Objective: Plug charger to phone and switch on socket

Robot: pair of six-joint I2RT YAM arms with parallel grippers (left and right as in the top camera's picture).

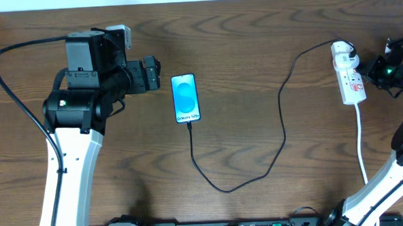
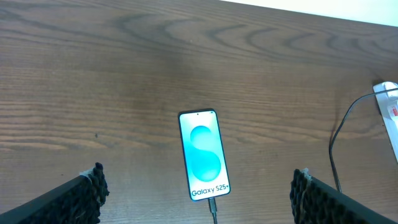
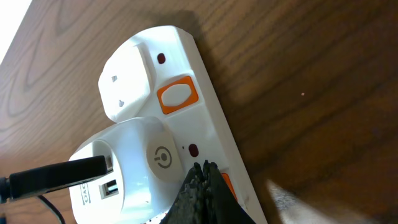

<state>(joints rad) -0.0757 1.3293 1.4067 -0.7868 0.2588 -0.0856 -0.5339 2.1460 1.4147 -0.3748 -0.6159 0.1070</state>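
Observation:
The phone (image 1: 186, 97) lies flat on the table with its blue screen up; it also shows in the left wrist view (image 2: 203, 154). The charger cable (image 1: 282, 126) runs from the phone's near end, where its connector (image 2: 212, 206) is plugged in, to a white plug (image 3: 134, 165) seated in the socket (image 1: 348, 76). My left gripper (image 2: 196, 196) is open, above and just short of the phone. My right gripper (image 3: 205, 173) is shut, its tip on the socket (image 3: 186, 68) beside an orange switch (image 3: 226, 185) next to the plug.
A second orange switch (image 3: 177, 96) sits by an empty outlet further along the socket. The socket's white cord (image 1: 361, 143) runs toward the front right edge. The left arm (image 1: 84, 84) stands to the left of the phone.

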